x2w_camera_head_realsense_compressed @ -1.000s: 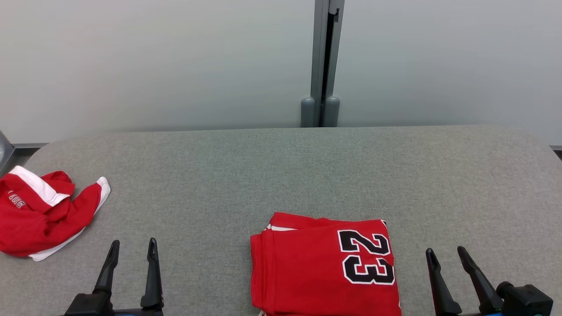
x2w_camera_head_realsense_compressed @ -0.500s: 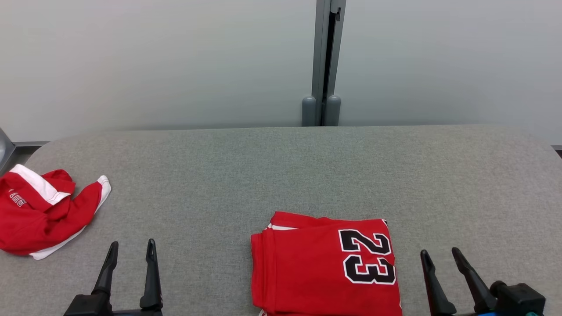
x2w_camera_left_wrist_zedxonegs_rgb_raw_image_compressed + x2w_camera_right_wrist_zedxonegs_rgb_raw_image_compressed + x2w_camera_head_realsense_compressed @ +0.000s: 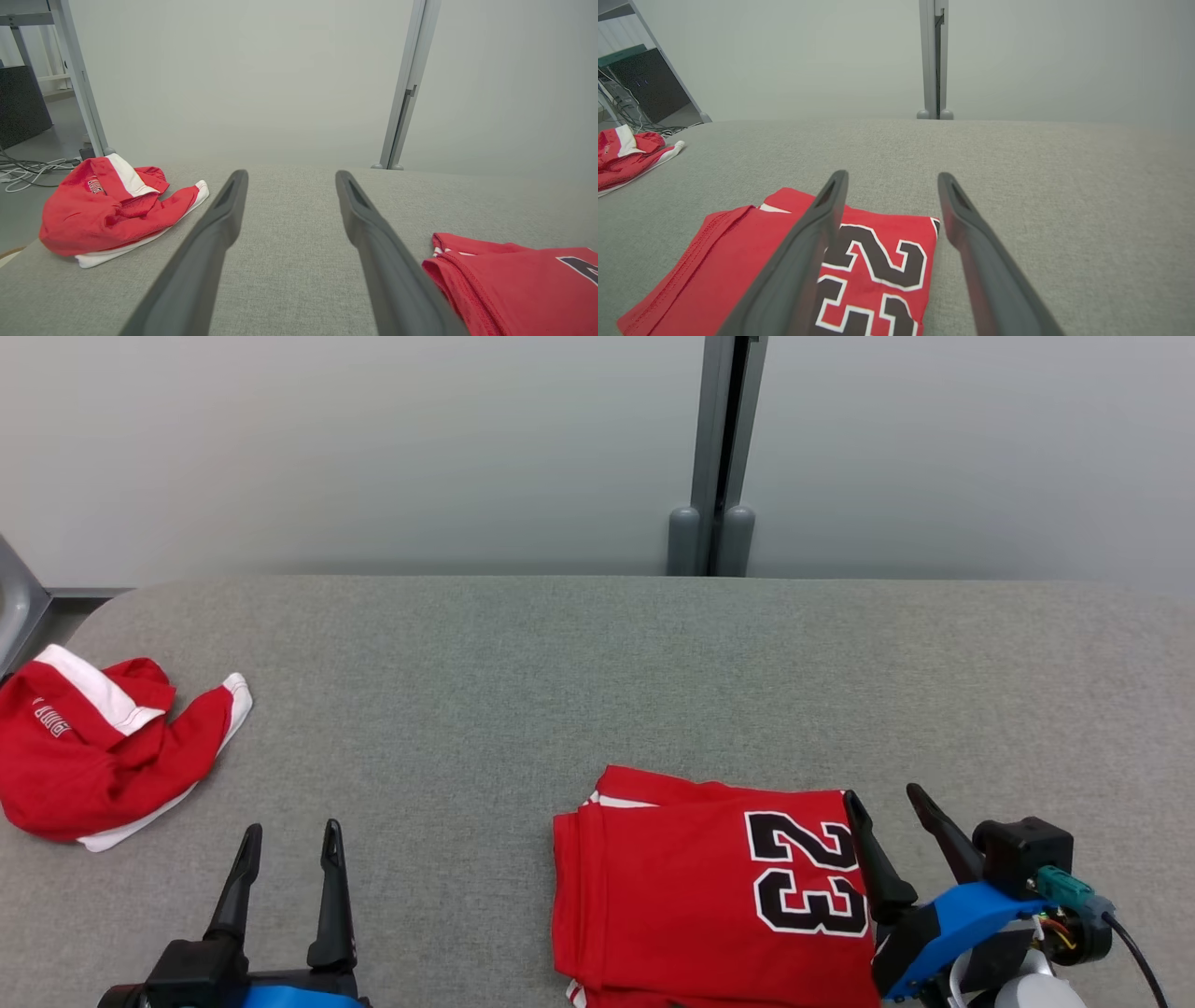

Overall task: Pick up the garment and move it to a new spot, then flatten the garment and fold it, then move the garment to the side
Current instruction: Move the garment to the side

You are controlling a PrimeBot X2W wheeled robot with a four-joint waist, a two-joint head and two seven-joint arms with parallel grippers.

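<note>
Table (image 3: 560,672): grey fabric-covered top with rounded far corners, carrying 2 items.
Item 1: folded red jersey (image 3: 672,887), lying flat at the near edge, right of centre. A black 23 outlined in white sits on its right part.
Item 2: crumpled red-and-white garment (image 3: 93,756), at the left edge, well apart from item 1. It has small white lettering, possibly a name, too small to read.

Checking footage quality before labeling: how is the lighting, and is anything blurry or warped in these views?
Head view: soft, even light, no glare, folded jersey crisp. Left wrist view: left fingers loom large and soft, crumpled garment sharp. Right wrist view: same wide-angle stretch on right fingers.
</note>
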